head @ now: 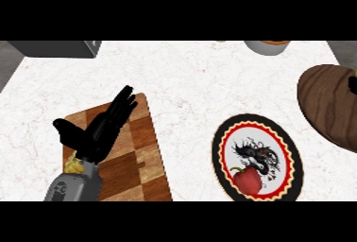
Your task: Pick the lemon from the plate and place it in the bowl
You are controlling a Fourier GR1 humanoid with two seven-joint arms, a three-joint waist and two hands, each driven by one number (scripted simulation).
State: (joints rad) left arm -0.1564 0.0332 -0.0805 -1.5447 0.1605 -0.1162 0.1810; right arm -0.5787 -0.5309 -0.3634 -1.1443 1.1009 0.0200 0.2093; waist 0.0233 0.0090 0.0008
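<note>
1 plate (225,142) | 1 pepper (247,178) | 1 cutting bd (143,156) | 2 hands (97,130) | 1 wood bowl (327,101)

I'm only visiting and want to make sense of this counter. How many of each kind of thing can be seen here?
Robot hands: 2
Wooden cutting board: 1
Plate: 1
Red pepper on the plate: 1
Wooden bowl: 1
Pale cup, cut off at the top: 1
Grey box: 1
Yellow thing by the wrist, unclear what: 1
Total: 9
</note>
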